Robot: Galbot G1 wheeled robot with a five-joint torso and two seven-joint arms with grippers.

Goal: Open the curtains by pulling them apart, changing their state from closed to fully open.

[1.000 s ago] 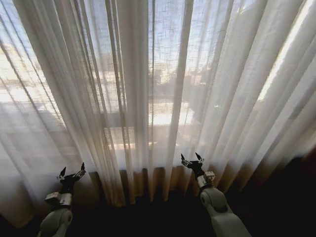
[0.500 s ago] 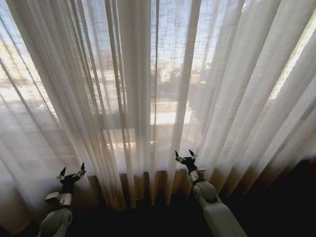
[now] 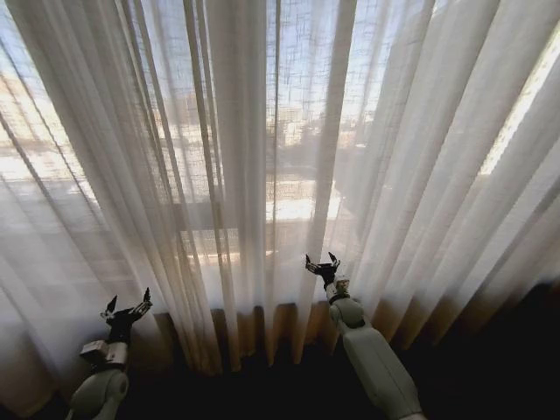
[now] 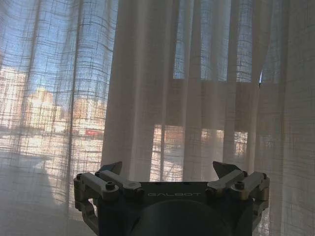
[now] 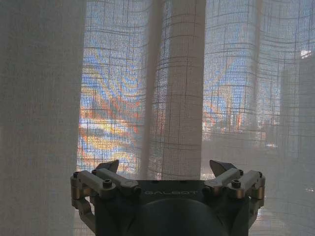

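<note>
Curtains (image 3: 262, 157) hang closed across the whole head frame, sheer folds down to the dark floor (image 3: 490, 367) at the bottom edge, window light coming through. Right gripper (image 3: 322, 263) sits just right of lower center, fingers spread with nothing between them, tips up against a fold near the middle seam; its wrist view shows the same spread jaws facing a fold. Left gripper (image 3: 126, 309) is at lower left, also spread and empty, just in front of the fabric.

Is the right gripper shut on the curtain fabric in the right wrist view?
No: the right gripper stands open, its fingers spread wide with no fold of the curtains between them.
</note>
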